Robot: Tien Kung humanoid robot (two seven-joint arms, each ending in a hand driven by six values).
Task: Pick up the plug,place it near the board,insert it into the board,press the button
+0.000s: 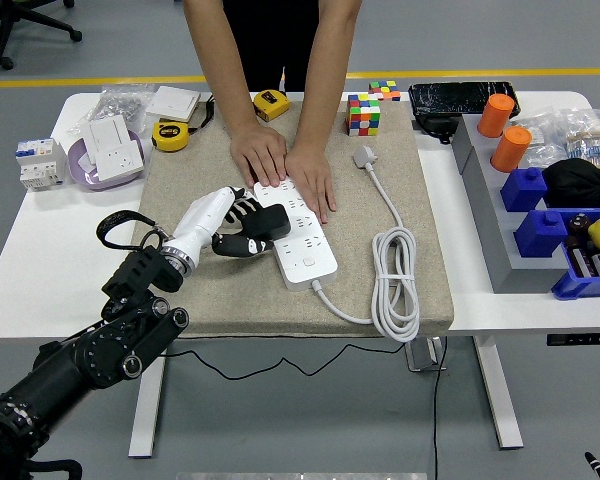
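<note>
Beige felt mat (220, 290) on white table (40, 260), grey floor. Left robot hand (225, 228) w/ fingers curled round black plug (270, 222), held over white board (298, 232). Person's hands (285, 165) pressing board's far end.

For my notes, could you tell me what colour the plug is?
Black, in the head view: the plug, over the white board.

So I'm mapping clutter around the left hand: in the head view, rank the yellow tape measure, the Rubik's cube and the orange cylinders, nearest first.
From the left hand:
1. Yellow tape measure, far-left, on the mat.
2. Rubik's cube, far side, right of the person's hands.
3. Orange cylinders, far right.
</note>
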